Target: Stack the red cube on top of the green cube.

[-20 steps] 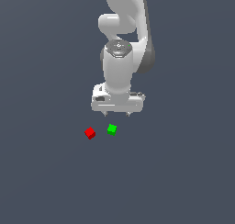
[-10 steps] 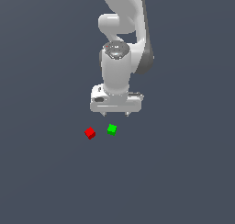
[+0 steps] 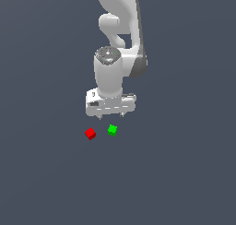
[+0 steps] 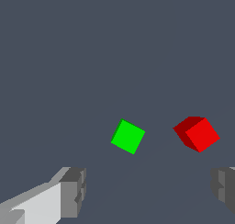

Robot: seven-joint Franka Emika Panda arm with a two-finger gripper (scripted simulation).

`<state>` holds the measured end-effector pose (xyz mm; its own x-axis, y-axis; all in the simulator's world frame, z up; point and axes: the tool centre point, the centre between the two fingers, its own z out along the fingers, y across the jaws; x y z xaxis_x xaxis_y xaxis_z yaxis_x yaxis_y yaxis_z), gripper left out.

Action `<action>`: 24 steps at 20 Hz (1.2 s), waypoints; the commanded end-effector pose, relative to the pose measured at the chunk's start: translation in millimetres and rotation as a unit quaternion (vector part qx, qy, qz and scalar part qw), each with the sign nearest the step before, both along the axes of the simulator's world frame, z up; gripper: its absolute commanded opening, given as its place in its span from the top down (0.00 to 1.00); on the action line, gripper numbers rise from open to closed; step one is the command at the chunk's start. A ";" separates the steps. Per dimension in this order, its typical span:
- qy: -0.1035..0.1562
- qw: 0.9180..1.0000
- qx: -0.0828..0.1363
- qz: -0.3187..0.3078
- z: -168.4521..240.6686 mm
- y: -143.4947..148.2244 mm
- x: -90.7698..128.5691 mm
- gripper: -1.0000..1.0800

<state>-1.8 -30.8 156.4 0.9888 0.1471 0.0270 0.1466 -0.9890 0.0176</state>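
Since a second ago your claw (image 3: 111, 115) barely shifted, hanging wide open and empty above the red cube (image 3: 90, 133) and green cube (image 3: 112, 130), nothing yet grasped or stacked.

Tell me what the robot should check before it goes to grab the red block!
1. Gripper open and empty: ok, the fingers stand wide apart with nothing between them.
2. Red cube free to pick: ok, it lies alone on the floor.
3. Gap between red cube and green cube: ok, they sit apart, not touching.
4. Green cube's top bare for stacking: ok.
5. Gripper lined up over the red cube: not ok, the cube sits off to one side in the wrist view.
6. Gripper low enough to grab: not ok, it hangs above both cubes.
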 end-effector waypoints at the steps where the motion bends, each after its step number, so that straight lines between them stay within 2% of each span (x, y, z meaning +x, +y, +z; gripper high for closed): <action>1: 0.001 1.000 0.000 0.022 -6.4 -8.9 -1.4 0.04; 12: 0.007 0.992 0.001 0.129 -37.1 -51.1 -1.3 0.04; 24: 0.013 0.970 0.002 0.244 -70.6 -95.8 10.2 0.04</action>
<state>6.5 -121.9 89.5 0.8185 0.5745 0.0058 0.5745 -0.8185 0.0044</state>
